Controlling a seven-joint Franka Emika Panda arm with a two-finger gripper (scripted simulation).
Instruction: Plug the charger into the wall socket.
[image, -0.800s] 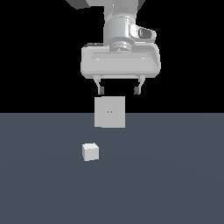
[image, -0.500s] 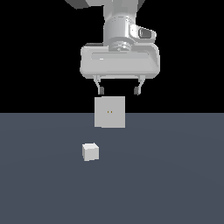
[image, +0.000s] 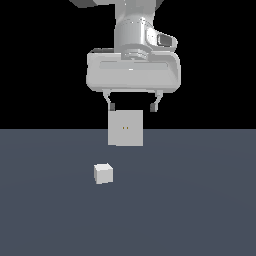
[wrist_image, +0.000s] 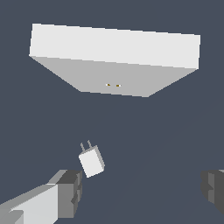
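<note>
— charger (image: 103, 173) position first: where do you see it?

— you have it sitting on the bench (image: 200, 210), a small pale cube, alone, toward the exterior view's left of the socket (image: 125, 128) and nearer the camera than it. nothing touches it. in the wrist view the charger (wrist_image: 91, 162) shows two thin prongs sticking out of one end, pointing roughly toward the socket (wrist_image: 114, 65), and its body is turned slightly askew to the plate.

— and the socket itself?

— your socket stands upright as a flat square plate, with two tiny yellowish holes at its centre. it is apart from the charger, with bare bench between them.

— what is your gripper doing?

— your gripper (image: 132, 106) hangs above the socket's top edge, released, its fingers (image: 110, 104) spread wide and holding nothing. in the wrist view the gripper (wrist_image: 142, 189) has one finger close beside the charger and the other far off at the opposite edge of the picture, so the charger lies between them but much nearer one finger (wrist_image: 70, 191). you are well above the charger in the exterior view.
</note>
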